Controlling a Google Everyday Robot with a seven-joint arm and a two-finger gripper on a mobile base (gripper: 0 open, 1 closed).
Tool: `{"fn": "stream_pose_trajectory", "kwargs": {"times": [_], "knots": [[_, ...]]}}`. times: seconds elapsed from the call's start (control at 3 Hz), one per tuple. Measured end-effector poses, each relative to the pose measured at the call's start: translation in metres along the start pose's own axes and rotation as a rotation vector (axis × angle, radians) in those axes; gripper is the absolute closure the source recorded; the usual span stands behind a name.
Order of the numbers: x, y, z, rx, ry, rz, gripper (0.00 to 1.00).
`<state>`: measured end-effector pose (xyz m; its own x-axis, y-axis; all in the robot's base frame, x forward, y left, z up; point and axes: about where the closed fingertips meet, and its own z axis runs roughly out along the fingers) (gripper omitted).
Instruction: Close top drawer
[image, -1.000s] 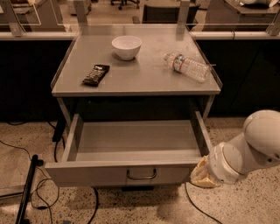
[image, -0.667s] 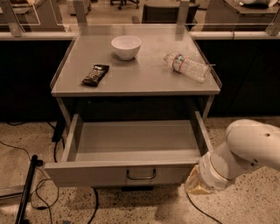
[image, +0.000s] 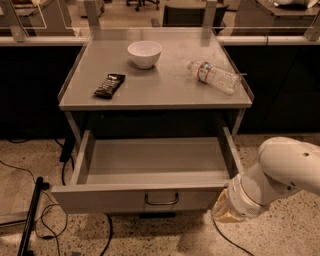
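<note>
speckled floor (image: 285, 235), tool (image: 225, 209) beside grey top drawer (image: 100, 198)

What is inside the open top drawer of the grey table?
Only the bare grey floor of the top drawer shows; nothing lies there. Its back part, under the tabletop, is covered. The claw is beside the drawer's front right corner.

One view only: set high in front, tilted down, fairly near worktop (image: 165, 87) and top drawer (image: 100, 198); end effector (image: 226, 209) low right, beside drawer's front corner.
</note>
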<state>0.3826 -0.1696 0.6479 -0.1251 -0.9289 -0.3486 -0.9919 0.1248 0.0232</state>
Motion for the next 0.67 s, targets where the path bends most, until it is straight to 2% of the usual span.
{"fn": "stream_pose_trajectory", "kwargs": {"times": [0.33, 0.67], "knots": [[-0.0007, -0.0003, -0.0005, 0.003, -0.002, -0.003, 0.28], [-0.0039, -0.0018, -0.003, 0.015, -0.013, -0.014, 0.05]]}}
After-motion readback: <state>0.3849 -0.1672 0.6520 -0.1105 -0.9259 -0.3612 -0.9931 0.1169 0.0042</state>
